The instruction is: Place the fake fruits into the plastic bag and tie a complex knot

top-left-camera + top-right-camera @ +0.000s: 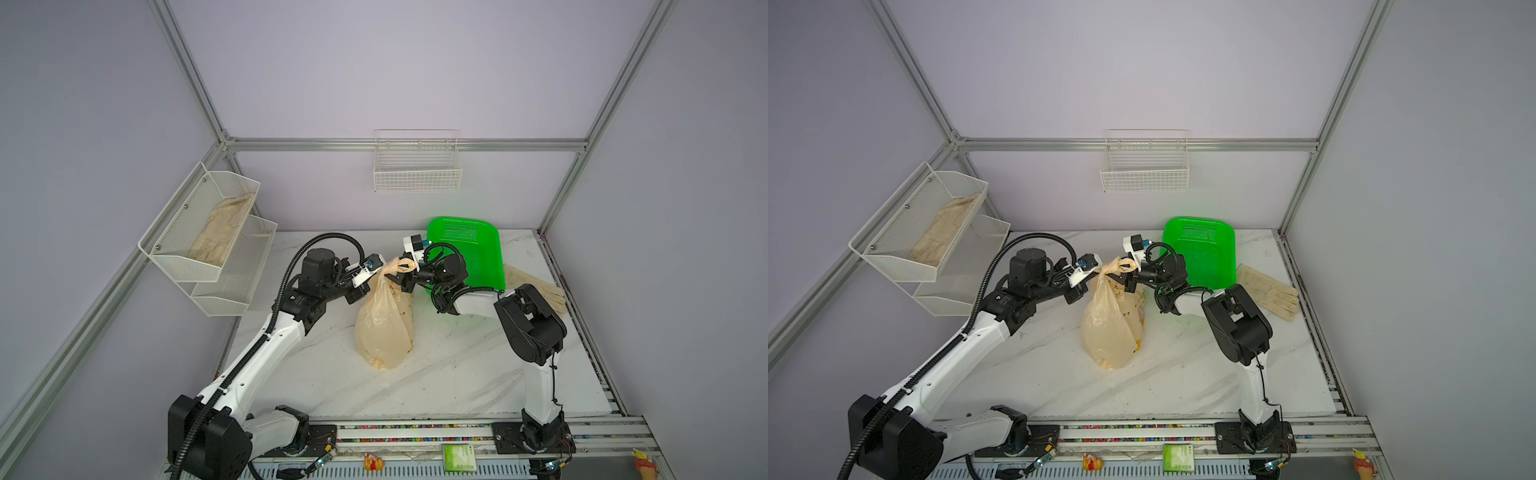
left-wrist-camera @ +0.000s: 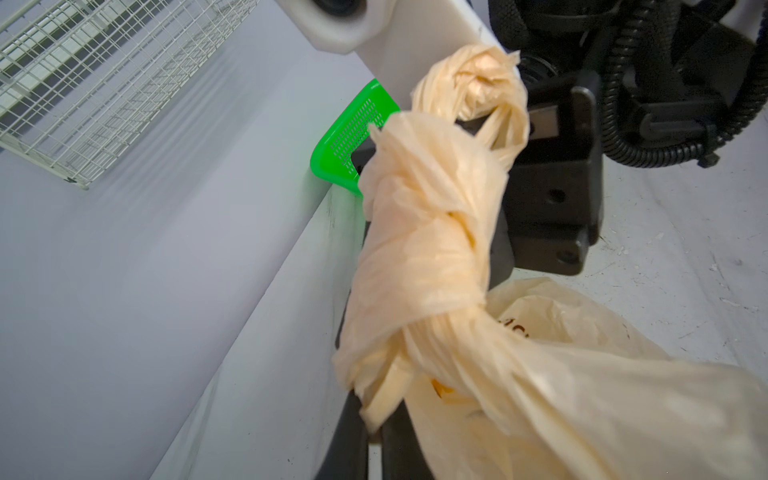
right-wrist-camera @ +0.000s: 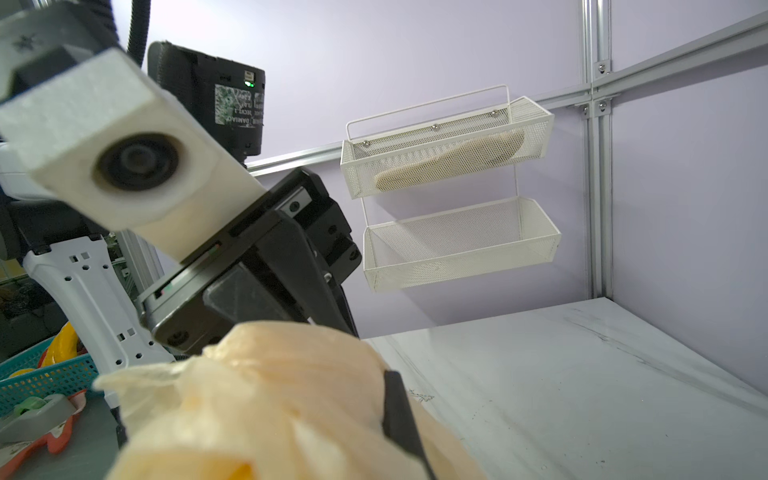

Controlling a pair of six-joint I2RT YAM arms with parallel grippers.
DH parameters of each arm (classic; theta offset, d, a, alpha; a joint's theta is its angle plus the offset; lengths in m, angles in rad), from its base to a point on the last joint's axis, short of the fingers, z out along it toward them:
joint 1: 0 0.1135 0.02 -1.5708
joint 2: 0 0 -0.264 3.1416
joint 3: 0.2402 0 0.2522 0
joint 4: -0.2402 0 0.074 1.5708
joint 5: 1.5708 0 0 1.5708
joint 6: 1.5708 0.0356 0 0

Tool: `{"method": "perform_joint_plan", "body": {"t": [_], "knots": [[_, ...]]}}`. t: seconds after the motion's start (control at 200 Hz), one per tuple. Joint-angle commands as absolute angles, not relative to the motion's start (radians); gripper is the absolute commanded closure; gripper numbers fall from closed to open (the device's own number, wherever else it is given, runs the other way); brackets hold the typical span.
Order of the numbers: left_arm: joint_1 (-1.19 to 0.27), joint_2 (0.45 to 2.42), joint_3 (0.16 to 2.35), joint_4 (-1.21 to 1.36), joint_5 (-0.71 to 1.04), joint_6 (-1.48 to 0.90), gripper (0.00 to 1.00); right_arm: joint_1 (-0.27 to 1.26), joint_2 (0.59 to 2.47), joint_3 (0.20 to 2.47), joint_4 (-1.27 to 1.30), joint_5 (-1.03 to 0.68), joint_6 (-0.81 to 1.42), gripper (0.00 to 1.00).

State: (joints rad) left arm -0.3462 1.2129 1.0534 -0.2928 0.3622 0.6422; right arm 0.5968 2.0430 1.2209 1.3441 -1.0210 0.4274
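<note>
The peach plastic bag hangs bulging with its bottom on the marble table. Its handles are twisted into a thick knot at the top, with a loop past it. My left gripper is shut on a strap end that sticks out of the knot. From the other side my right gripper is shut on bunched handle plastic, with one dark finger showing against it. The fake fruits are hidden inside the bag; only yellow patches show through.
A green mesh basket stands right behind the right wrist. Beige gloves lie at the right edge of the table. A two-tier white rack hangs on the left wall and a wire basket on the back wall.
</note>
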Motion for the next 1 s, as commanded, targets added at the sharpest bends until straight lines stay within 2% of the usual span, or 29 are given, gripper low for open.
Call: {"method": "perform_joint_plan", "body": {"t": [0.0,0.075,0.21,0.56,0.9,0.995], "knots": [[-0.348,1.172,1.178,-0.317,0.392,0.669,0.94,0.603,2.018,1.250,1.300,-0.999,0.384,1.00],[-0.348,1.170,1.184,-0.337,0.384,0.679,0.93,0.603,2.011,1.251,1.276,-0.996,0.363,1.00],[-0.347,1.169,1.182,-0.343,0.372,0.693,0.83,0.603,2.014,1.255,1.282,-1.002,0.370,1.00],[-0.349,1.176,1.187,-0.360,0.380,0.705,0.84,0.603,2.011,1.256,1.276,-0.999,0.367,1.00],[-0.348,1.198,1.202,-0.359,0.381,0.692,1.00,0.605,2.015,1.252,1.288,-1.002,0.376,1.00],[-0.348,1.197,1.199,-0.349,0.362,0.671,1.00,0.604,2.008,1.245,1.277,-1.002,0.362,1.00]]}}
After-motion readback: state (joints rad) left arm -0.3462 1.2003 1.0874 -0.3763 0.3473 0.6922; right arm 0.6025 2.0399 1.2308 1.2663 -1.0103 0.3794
